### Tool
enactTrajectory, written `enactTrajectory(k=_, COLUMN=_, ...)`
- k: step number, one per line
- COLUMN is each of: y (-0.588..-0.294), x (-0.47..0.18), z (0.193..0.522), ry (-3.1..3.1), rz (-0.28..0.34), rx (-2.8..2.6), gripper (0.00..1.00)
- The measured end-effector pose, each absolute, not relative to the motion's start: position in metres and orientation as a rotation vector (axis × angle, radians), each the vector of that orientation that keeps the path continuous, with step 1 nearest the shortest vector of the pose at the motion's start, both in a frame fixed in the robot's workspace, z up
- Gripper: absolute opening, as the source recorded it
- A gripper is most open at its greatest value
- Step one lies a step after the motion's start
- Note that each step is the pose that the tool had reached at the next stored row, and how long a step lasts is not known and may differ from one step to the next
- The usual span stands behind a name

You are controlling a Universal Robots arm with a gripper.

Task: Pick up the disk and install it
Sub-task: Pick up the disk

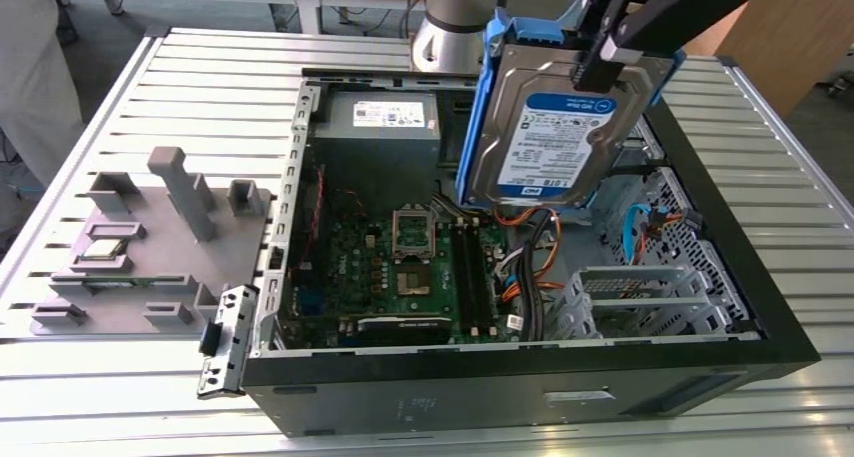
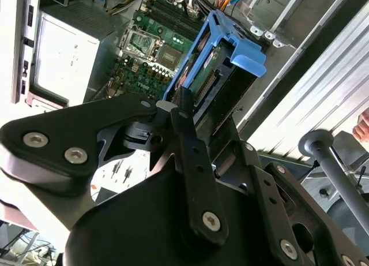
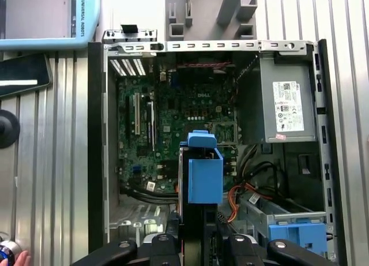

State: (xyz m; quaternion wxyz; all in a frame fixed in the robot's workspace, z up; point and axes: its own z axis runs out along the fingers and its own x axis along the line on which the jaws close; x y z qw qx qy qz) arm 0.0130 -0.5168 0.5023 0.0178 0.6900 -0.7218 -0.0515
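The gripper (image 1: 603, 69) is clamping the hard drive (image 1: 554, 142), which is hanging beneath it, well above the orange cables (image 1: 513, 218).

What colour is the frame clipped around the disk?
Blue. The frame around the disk shows best in the exterior view.

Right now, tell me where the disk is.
The disk hangs in the gripper above the open computer case, toward the exterior view's right, over the motherboard and beside the grey power supply.
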Motion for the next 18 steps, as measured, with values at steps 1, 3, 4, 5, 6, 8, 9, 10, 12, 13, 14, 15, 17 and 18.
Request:
enactTrajectory(k=1, y=-0.517, x=0.014, z=0.502, ry=-2.243, rz=-0.16, rx=2.143, gripper=0.35)
enactTrajectory(k=3, y=-0.519, x=0.017, z=0.502, ry=-2.244, rz=-0.16, rx=2.142, gripper=0.35)
enactTrajectory(k=4, y=-0.52, x=0.018, z=0.502, ry=-2.245, rz=-0.16, rx=2.141, gripper=0.35)
enactTrajectory(k=5, y=-0.521, x=0.019, z=0.502, ry=-2.245, rz=-0.16, rx=2.14, gripper=0.35)
enactTrajectory(k=6, y=-0.522, x=0.02, z=0.502, ry=-2.246, rz=-0.16, rx=2.14, gripper=0.35)
enactTrajectory(k=8, y=-0.524, x=0.021, z=0.502, ry=-2.247, rz=-0.16, rx=2.139, gripper=0.35)
enactTrajectory(k=9, y=-0.525, x=0.022, z=0.502, ry=-2.248, rz=-0.16, rx=2.138, gripper=0.35)
enactTrajectory(k=10, y=-0.526, x=0.023, z=0.502, ry=-2.248, rz=-0.16, rx=2.137, gripper=0.35)
enactTrajectory(k=12, y=-0.528, x=0.024, z=0.502, ry=-2.25, rz=-0.16, rx=2.136, gripper=0.35)
enactTrajectory(k=13, y=-0.529, x=0.025, z=0.501, ry=-2.25, rz=-0.16, rx=2.136, gripper=0.35)
enactTrajectory(k=14, y=-0.531, x=0.026, z=0.501, ry=-2.251, rz=-0.16, rx=2.135, gripper=0.35)
enactTrajectory(k=15, y=-0.532, x=0.026, z=0.501, ry=-2.251, rz=-0.16, rx=2.135, gripper=0.35)
enactTrajectory(k=17, y=-0.534, x=0.028, z=0.501, ry=-2.252, rz=-0.16, rx=2.134, gripper=0.35)
enactTrajectory(k=18, y=-0.536, x=0.029, z=0.501, ry=-2.252, rz=-0.16, rx=2.133, gripper=0.35)
